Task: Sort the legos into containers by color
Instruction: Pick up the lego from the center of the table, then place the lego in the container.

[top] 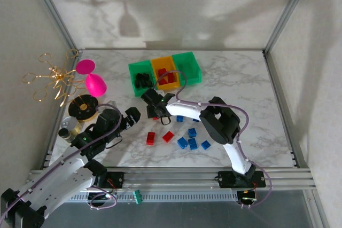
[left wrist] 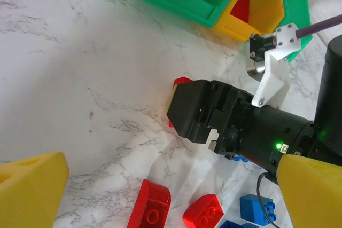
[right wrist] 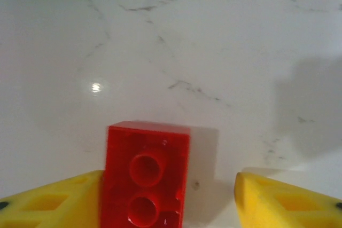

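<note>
The left gripper [top: 127,120] hovers well above the table [top: 240,86], near its left part. Its yellow fingers [left wrist: 32,190] are wide apart and nothing is between them.

Just to the right of it, the right gripper [right wrist: 170,180] is down at a red brick [right wrist: 145,174] that lies flat on the marble, in front of the bins [top: 160,60]. The left finger touches the side of the brick. The right finger stands apart from it, with bare table in the gap, so the pincer is around the brick but not clamped on it.

I judge this brick to be light, stiff and not fragile. Its plastic is smooth and shiny, so it may slip or turn if only one finger pushes it. The best place to hold it is on the two long flat sides, low and in the middle, not on the studs.

Behind, the left green bin [top: 132,71] holds black bricks and the yellow bin [top: 161,60] holds red ones. Two more red bricks [top: 150,138] and several blue bricks [top: 192,143] lie loose further right, near the front.

I can read no brand, label or writing anywhere.
</note>
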